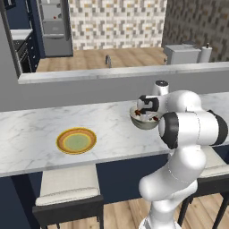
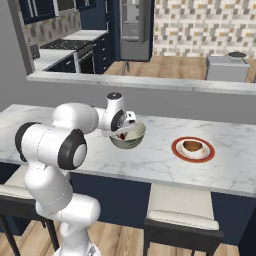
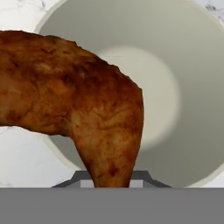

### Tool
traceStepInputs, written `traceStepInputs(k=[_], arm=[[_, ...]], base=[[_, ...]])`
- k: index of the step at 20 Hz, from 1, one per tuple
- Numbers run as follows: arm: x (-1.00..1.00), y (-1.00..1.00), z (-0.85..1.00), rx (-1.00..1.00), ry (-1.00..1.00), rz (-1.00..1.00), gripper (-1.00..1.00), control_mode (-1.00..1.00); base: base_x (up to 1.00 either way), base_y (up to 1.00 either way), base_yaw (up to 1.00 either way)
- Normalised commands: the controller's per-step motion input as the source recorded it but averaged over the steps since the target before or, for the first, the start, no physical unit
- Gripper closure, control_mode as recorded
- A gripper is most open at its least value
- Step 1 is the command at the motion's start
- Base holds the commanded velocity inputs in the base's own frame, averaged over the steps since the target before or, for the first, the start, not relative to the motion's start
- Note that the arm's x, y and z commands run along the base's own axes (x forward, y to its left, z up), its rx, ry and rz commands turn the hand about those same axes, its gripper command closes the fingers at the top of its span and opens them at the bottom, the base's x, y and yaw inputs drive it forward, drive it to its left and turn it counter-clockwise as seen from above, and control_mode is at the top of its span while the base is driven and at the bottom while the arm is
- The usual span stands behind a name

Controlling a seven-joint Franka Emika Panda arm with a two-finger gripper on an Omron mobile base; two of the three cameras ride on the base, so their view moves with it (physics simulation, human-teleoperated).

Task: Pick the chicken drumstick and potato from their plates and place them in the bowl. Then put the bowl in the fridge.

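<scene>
The gripper (image 1: 149, 114) hangs over the bowl (image 1: 144, 121), clamped narrowly on the chicken drumstick (image 3: 83, 105). In the hand view the meat rises from between the jaws and spreads across the bowl's cream inside (image 3: 175, 87), so the drumstick is above the bowl's mouth and not yet lying in it.

Largest first: the fridge (image 1: 54, 27) stands far back in the kitchen, beyond the raised ledge, its door apparently open. The marble counter (image 1: 36, 134) runs across the front. On it, toward the robot's left, sits a yellow-rimmed plate (image 1: 76, 141) with nothing on it. The bowl sits on the counter directly under the hand. To the robot's right a red-rimmed plate (image 2: 193, 149) carries the potato (image 2: 192, 146), well apart from the bowl.

The step in hand looks like the drop of the drumstick into the bowl. The next move calls for letting the jaws spread so the meat falls inside the rim, then lifting clear and swinging right toward the potato.
</scene>
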Motion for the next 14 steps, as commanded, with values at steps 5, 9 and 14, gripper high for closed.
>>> traceStepInputs(k=[5, 9, 14], arm=[[0.01, -0.05, 0.01, 0.00, 0.00, 0.00, -1.00, -1.00], [0.00, -0.07, 0.02, 0.00, 0.00, 0.00, -1.00, -1.00], [0.00, -0.08, 0.13, 0.01, 0.00, 0.00, -1.00, -1.00]], base=[[0.00, 0.00, 0.00], [0.00, 0.00, 0.00], [0.00, 0.00, 0.00]])
